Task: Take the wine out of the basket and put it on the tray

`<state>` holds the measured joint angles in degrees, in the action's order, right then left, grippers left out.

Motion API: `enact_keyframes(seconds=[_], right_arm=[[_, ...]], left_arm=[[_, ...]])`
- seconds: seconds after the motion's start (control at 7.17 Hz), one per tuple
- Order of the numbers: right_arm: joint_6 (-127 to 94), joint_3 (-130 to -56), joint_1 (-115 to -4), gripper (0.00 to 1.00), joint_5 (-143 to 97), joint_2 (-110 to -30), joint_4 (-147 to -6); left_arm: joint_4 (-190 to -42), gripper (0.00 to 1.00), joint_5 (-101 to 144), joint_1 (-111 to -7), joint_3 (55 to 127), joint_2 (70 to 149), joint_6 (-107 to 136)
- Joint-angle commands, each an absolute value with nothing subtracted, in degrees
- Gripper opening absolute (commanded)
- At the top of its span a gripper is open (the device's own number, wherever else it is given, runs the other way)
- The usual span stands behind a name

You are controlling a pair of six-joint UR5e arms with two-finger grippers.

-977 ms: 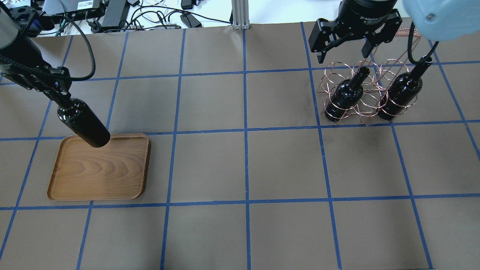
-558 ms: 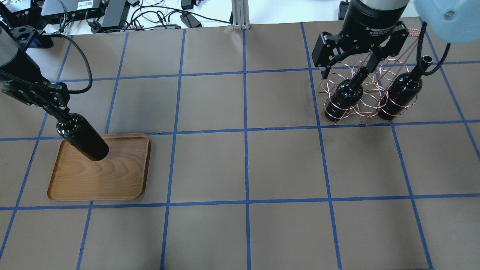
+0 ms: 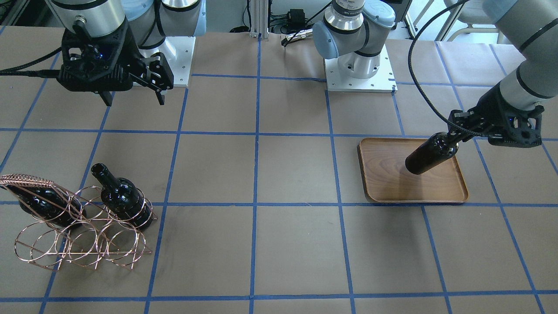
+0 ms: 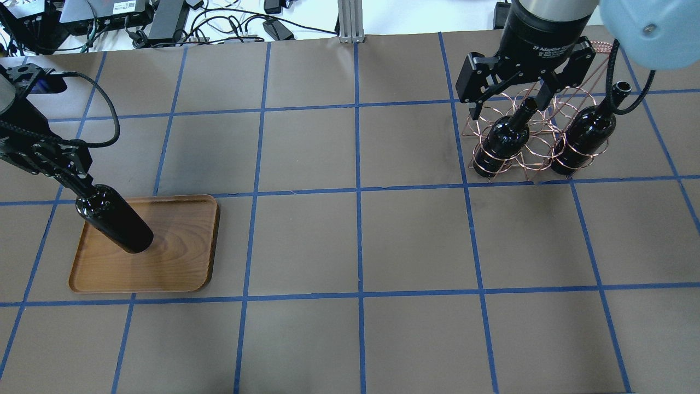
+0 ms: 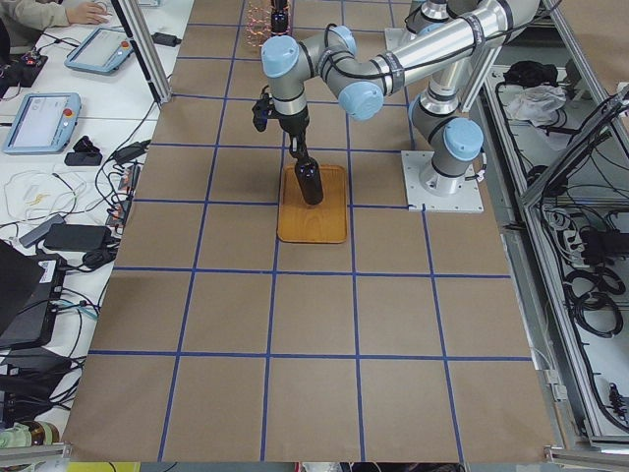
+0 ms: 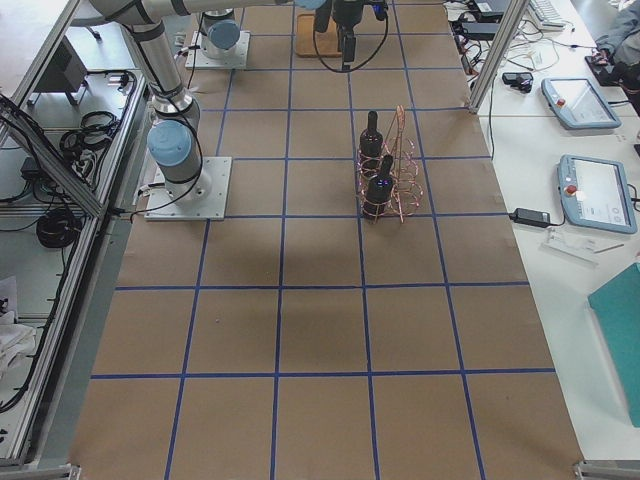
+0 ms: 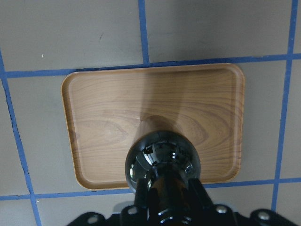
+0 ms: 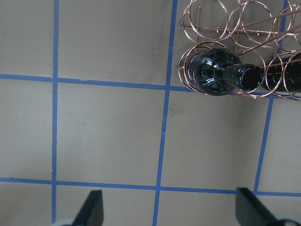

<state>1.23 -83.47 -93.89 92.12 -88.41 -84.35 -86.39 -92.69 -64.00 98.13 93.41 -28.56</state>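
Observation:
My left gripper (image 4: 74, 178) is shut on the neck of a near-black wine bottle (image 4: 115, 225), which hangs tilted with its base over the brown tray (image 4: 175, 257). I cannot tell whether the base touches the tray. The left wrist view shows the bottle (image 7: 162, 162) over the tray (image 7: 103, 117). The copper wire basket (image 3: 65, 246) holds two more bottles (image 3: 122, 196) (image 3: 43, 205). My right gripper (image 4: 506, 106) is open and empty. It hovers high, on the robot's side of the basket (image 8: 211, 28). It is clear of the nearer bottle (image 8: 221, 75).
Blue tape lines grid the brown table. Cables and power bricks (image 4: 164, 22) lie past the far edge. The two arm bases (image 3: 359, 69) stand at the robot's side. A metal post (image 4: 350, 22) stands at the far middle.
My left gripper has moved toward the near edge and lowered the bottle over the tray's middle. My right gripper has moved back from the basket, still open.

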Motion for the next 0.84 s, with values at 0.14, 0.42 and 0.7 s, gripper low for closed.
enact_keyframes(seconds=[0.14, 0.42, 0.7], right_arm=[[0.9, -84.3, -94.0, 1.00, 91.3, -87.8, -83.8], [1.0, -84.5, -94.0, 1.00, 91.8, -87.4, -86.6], [0.8, -84.7, -94.0, 1.00, 92.4, -87.8, -86.7]], left_arm=[[-86.0, 0.00, -92.6, -63.8, 98.3, 94.7, -28.6], [-86.0, 0.58, -92.6, -63.8, 98.3, 94.7, -28.0], [-86.7, 1.00, -93.3, -63.9, 98.0, 94.1, -28.0]])
